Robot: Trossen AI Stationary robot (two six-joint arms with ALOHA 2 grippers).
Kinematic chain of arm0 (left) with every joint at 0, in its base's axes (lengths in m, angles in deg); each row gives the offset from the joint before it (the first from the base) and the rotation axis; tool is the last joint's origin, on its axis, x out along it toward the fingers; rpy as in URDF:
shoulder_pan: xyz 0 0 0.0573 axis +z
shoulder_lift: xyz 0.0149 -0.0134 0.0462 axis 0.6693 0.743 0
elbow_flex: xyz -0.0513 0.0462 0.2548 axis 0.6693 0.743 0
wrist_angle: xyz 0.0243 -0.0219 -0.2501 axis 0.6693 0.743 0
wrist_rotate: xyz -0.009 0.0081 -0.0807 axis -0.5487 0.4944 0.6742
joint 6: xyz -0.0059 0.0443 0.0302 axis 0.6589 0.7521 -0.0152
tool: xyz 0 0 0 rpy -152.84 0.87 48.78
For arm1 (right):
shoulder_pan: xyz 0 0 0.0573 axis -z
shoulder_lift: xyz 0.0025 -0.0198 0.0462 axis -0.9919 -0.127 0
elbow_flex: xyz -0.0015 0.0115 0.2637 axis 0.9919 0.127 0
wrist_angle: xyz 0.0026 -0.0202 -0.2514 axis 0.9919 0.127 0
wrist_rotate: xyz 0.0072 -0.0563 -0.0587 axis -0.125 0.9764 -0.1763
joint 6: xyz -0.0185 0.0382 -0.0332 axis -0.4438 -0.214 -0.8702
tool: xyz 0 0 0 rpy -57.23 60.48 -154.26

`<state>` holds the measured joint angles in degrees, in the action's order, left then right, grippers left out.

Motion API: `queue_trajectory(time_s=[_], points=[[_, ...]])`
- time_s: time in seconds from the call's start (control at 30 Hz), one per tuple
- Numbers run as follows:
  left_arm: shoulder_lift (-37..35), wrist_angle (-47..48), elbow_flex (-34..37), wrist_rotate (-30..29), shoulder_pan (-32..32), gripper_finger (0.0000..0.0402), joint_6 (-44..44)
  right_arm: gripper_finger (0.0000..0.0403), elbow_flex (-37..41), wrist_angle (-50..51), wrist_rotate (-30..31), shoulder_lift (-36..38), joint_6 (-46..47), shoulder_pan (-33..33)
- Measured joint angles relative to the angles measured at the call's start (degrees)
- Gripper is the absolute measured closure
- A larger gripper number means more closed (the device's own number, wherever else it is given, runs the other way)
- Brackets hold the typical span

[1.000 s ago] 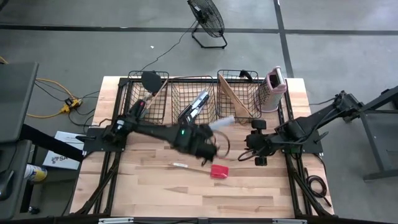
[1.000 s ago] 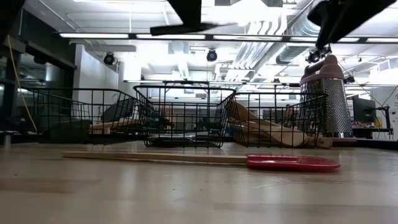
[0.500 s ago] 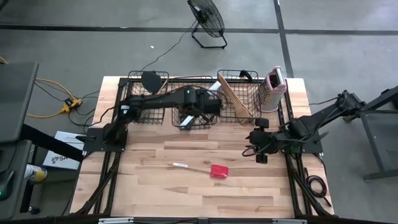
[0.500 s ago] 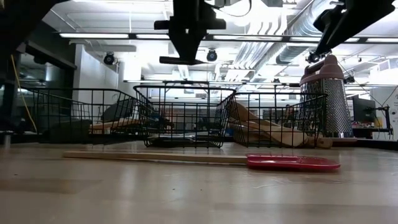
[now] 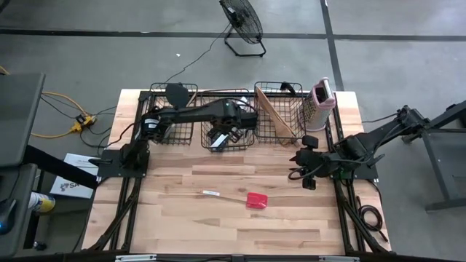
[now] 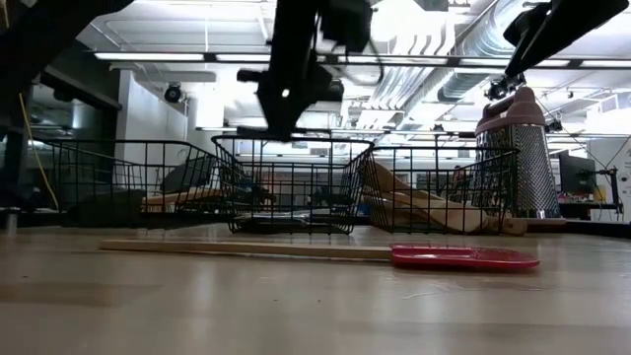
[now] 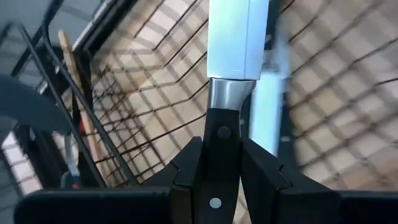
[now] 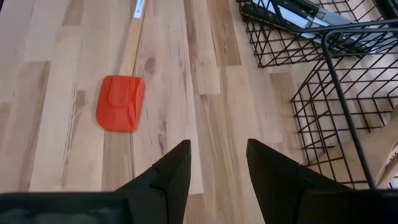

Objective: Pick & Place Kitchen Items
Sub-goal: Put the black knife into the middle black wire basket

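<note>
My left gripper is shut on a black-handled steel knife above the middle wire basket; it also shows in the low view. More knives lie in that basket. A red-headed spatula with a pale wooden handle lies flat on the table, and shows in the low view and the right wrist view. My right gripper is open and empty, above the table's right side, to the right of the spatula. My left gripper pinches the knife's black handle between its two fingers, just behind the steel collar. The knife runs on in line with the fingers, blade pointing away from the wrist. It is held over the middle basket; whether the blade's far end touches anything is outside the frame.
Three black wire baskets stand in a row along the far edge: left, middle, and right with wooden utensils. A pink-and-white box grater stands upright at the far right. Bare wood lies around the spatula.
My left gripper has carried the knife from above the table's middle toward the far edge, to over the middle basket, then has tipped and come down a little. It has stayed shut on the knife. My right gripper has stayed nearly where it was.
</note>
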<state>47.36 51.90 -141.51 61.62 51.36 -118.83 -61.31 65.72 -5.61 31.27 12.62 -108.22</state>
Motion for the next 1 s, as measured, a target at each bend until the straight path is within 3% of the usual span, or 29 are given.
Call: queue_trajectory(time_s=[0.13, 0.5, 1.0], points=[[0.08, -1.99, 4.90, 1.33, 1.99, 0.0329, -1.20, 0.0254, 0.00, 0.00, 0.14, 0.08, 0.00, 0.00], [0.07, -18.81, 15.19, 8.56, 5.51, 0.0329, 1.81, 0.0254, 0.00, 0.17, 0.12, 0.08, 0.46, 0.00], [0.00, -28.01, 22.00, 12.42, 6.97, 0.0329, 3.30, 0.0254, 0.00, 0.17, 0.12, 0.08, 0.86, 0.00]])
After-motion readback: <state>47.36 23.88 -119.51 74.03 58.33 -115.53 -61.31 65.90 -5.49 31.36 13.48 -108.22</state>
